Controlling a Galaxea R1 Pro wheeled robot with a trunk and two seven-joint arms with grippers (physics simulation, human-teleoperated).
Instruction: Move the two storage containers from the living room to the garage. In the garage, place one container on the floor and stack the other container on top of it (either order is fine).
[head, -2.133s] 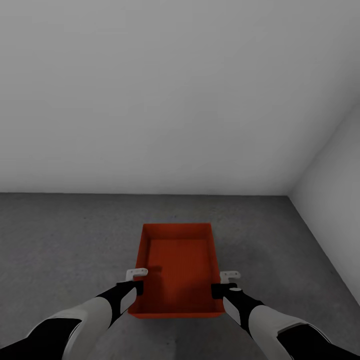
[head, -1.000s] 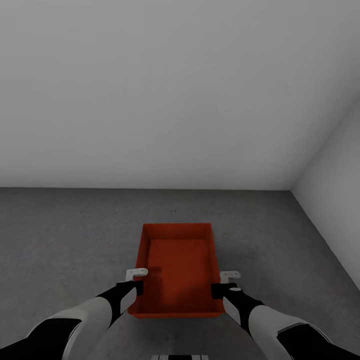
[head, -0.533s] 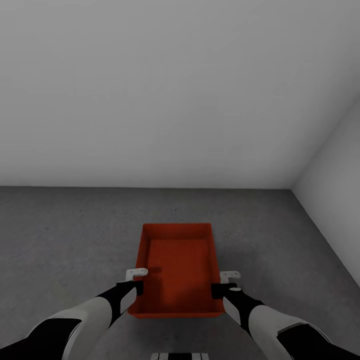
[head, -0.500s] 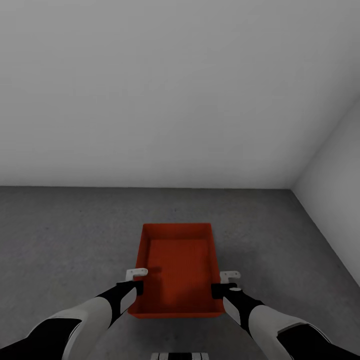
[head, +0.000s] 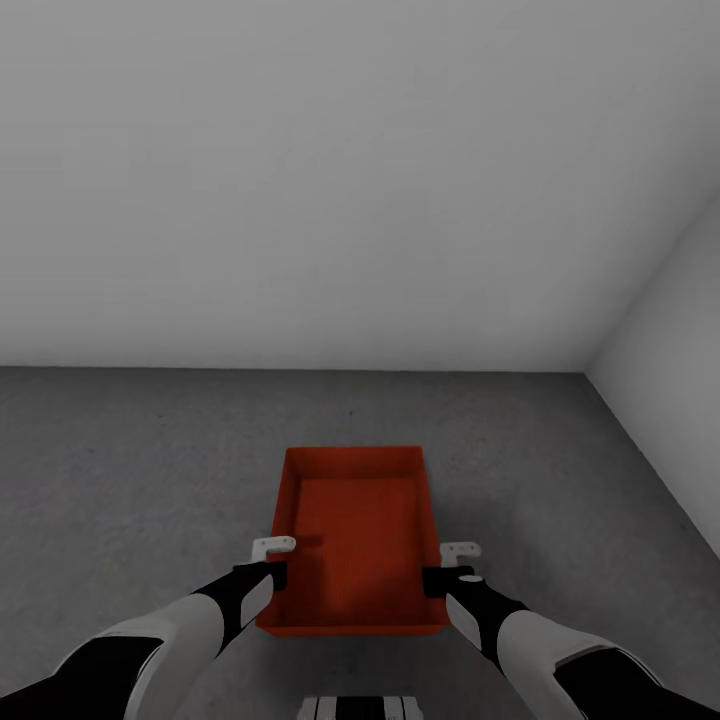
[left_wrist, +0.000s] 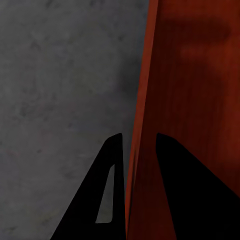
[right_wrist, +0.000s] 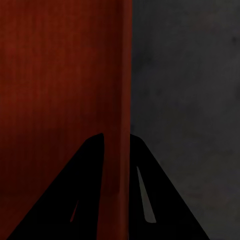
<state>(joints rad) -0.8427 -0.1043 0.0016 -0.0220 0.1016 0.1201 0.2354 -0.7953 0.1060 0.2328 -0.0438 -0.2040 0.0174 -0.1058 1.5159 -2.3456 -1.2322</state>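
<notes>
- Here, one orange-red storage container is held between both arms over the dark grey concrete floor, near the corner where two pale grey walls meet.
- The left gripper is clamped on the container's left long wall; the right gripper is clamped on its right long wall.
- The left wrist view shows one black finger outside the wall and the other inside, rim between them.
- The right wrist view shows the same straddling grip, with mottled floor beyond the rim.
</notes>
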